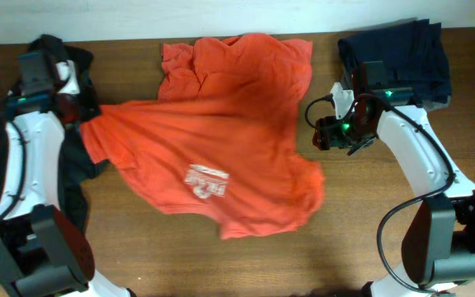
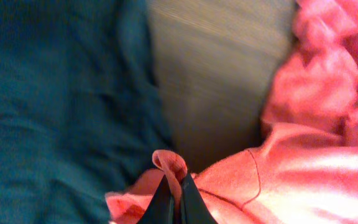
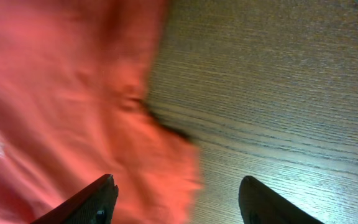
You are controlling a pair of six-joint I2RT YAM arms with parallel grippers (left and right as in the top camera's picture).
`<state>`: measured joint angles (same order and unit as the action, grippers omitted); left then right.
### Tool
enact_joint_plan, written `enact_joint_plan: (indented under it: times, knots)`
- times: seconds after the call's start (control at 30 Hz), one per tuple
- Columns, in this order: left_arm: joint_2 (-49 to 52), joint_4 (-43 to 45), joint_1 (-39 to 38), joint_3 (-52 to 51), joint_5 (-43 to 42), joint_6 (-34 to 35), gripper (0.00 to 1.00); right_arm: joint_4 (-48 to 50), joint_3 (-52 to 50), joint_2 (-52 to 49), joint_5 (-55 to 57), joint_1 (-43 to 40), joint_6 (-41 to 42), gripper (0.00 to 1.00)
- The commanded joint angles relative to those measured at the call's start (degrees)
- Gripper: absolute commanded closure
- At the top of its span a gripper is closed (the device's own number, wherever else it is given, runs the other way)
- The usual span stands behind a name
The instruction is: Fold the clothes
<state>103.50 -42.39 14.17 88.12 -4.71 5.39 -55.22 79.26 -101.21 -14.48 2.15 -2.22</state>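
Dark cloth [image 1: 74, 173] and navy pile [image 1: 411, 49] flank the T-shirt [image 1: 221, 132].

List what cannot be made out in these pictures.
- Overhead: logo on the T-shirt, too small to read.
- Overhead: left gripper, its grip hidden under its own body.
- Left wrist: dark cloth, blurred; garment type unclear.
- Right wrist: T-shirt hem, blurred.

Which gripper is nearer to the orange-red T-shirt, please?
Left. The left gripper is shut on a fold of the T-shirt, touching it; the right gripper hovers open at its right edge, holding nothing.
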Motion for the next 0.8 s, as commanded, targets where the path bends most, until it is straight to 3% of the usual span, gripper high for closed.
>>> enact_joint_plan:
  times: [0.0, 0.07, 0.1, 0.17, 0.43, 0.77]
  knots:
    - [-0.2, 1.8, 4.1, 0.9, 5.6, -1.2, 0.99, 0.5, 0.1, 0.6, -0.3, -0.2, -0.5, 0.31]
    - [-0.2, 2.6, 5.6, 0.9, 6.0, -1.1, 0.91, 0.9, 0.1, 0.6, -0.3, -0.2, -0.5, 0.29]
    - [-0.2, 3.2, 6.4, 0.9, 6.0, -1.1, 0.49, 1.6, 0.1, 0.6, -0.4, -0.2, -0.5, 0.28]
    - [-0.2, 3.8, 6.8, 0.9, 6.0, -1.1, 0.01, 3.6, 0.1, 0.6, -0.5, -0.2, -0.5, 0.28]
    - [-0.2, -0.9, 3.2, 6.1, -1.6, -1.1, 0.01, 27.4, 2.2, -3.8, -1.2, 1.8, 1.7, 0.33]
    - [-0.2, -7.8, -11.0, 6.6, 0.1, -2.4, 0.01, 27.8, 27.6, -28.5, 3.9, 5.1, 5.2, 0.34]
